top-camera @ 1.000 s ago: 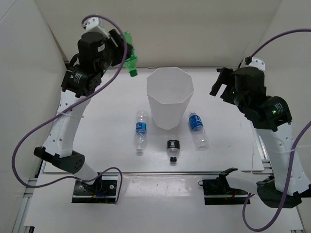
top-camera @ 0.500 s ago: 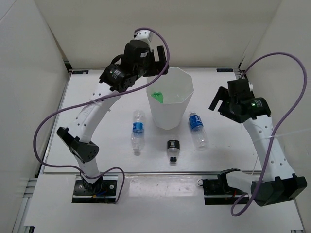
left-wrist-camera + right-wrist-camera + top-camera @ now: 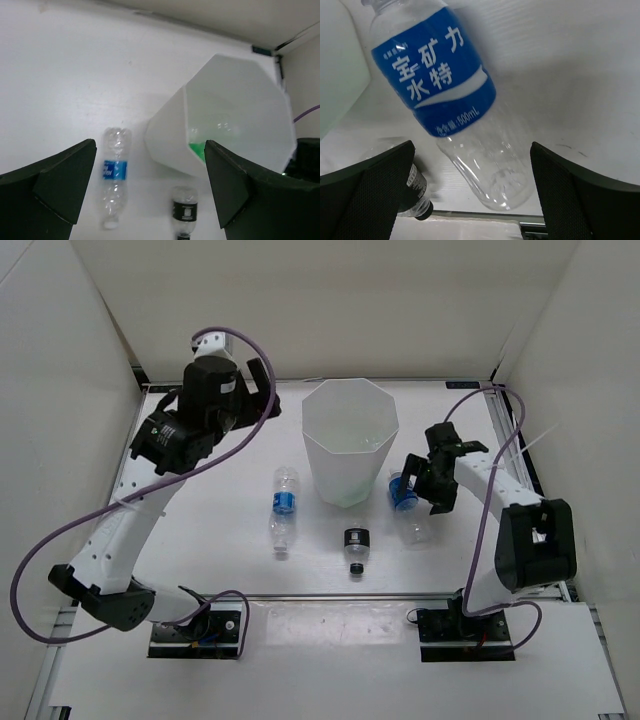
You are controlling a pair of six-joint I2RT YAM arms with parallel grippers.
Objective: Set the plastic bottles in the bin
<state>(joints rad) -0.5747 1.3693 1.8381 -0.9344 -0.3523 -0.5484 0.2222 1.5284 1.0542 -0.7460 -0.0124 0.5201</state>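
Plastic bottles: three are laid on the white table (image 3: 200, 540), and a green plastic bottle (image 3: 196, 149) is seen inside the tall white faceted plastic bin (image 3: 345, 475), low against its near wall in the left wrist view. Something clear is glimpsed deeper in the bin but cannot be identified.

On the table:
- The clear bottle with blue label (image 3: 286, 508) is laid just left of the bin, cap toward the near edge.
- The short bottle with black label and cap (image 3: 355, 543) is laid just in front of the bin, apart from it, cap toward the near edge.
- The second clear blue-label bottle (image 3: 405, 502) is laid just right of the bin, neck toward the far side.

The right claw (image 3: 422, 485) is lowered over the second clear blue-label bottle. Its fingers are spread wide, one on each side of the clear lower body. Gaps are seen on both sides in the right wrist view, so nothing is clamped.

The left claw (image 3: 260, 388) is held in the air, off to the far left of the bin. Its fingers are spread wide and nothing is held.
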